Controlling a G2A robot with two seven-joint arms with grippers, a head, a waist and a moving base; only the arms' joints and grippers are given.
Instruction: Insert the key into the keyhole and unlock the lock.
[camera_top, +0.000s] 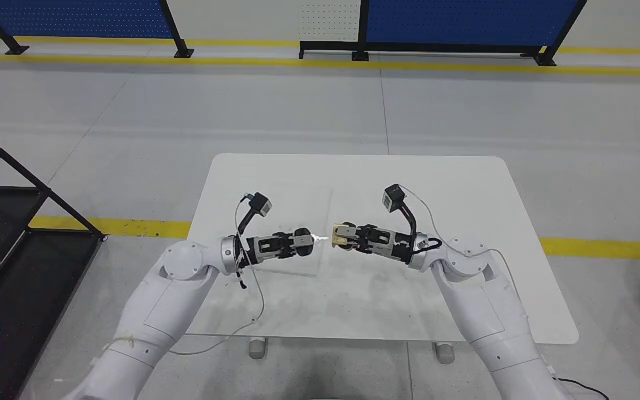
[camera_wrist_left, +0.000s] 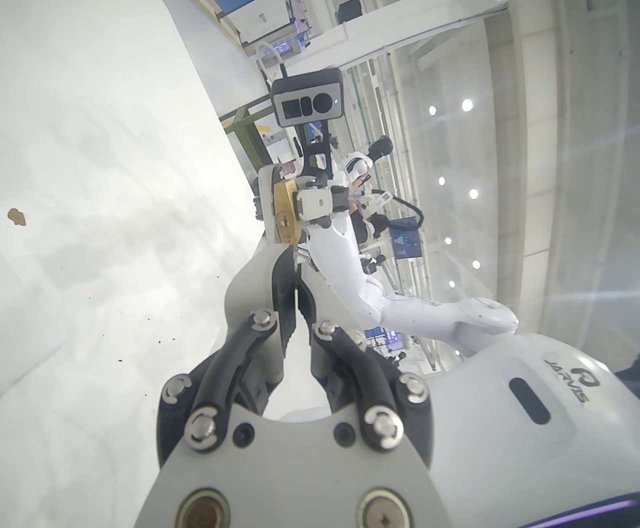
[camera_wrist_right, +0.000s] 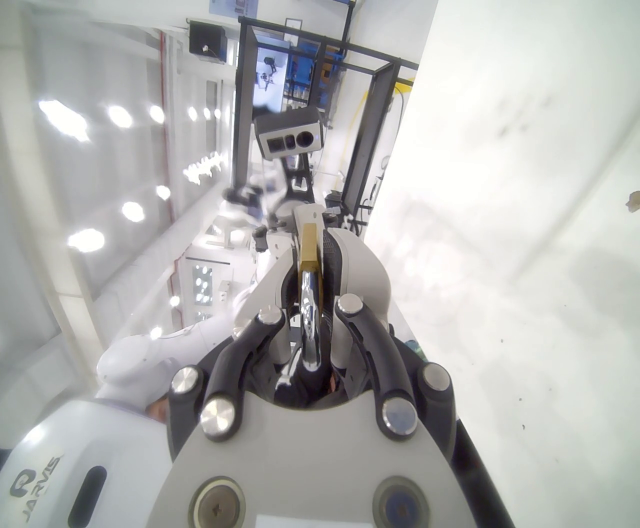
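While both arms meet nose to nose over the middle of the white desk (camera_top: 450, 200), the left gripper (camera_top: 308, 240) comes in from the left of the top view and the right gripper (camera_top: 347, 237) from the right, with a narrow gap between them.

The left gripper's (camera_wrist_left: 294, 260) jaws are pressed almost together on something thin. It is taken to be the key (camera_top: 321, 238), whose bright tip shows in that gap in the top view.

The right gripper (camera_wrist_right: 310, 255) has its jaws clamped flat on the sides of a brass padlock (camera_wrist_right: 308, 247). The chrome shackle (camera_wrist_right: 310, 315) runs back between the jaws toward the wrist. The lock is held in the air above the desk, not resting on it.

In the left wrist view the padlock (camera_wrist_left: 286, 217) sits just past the left jaws near the centre of the frame. Its underside is turned toward them, and the keyhole (camera_wrist_left: 285, 218) shows as a small slot. The slot looks unfilled, so insertion appears not yet done.

The key's long axis and the lock's lie roughly along one left-to-right line in the top view. The coming push therefore depends on the blade lining up with that slot in both height and roll. The left arm is the one placed to drive it in.

A small brown crumb (camera_wrist_left: 16, 216) lies on the desk, well apart from the grippers.
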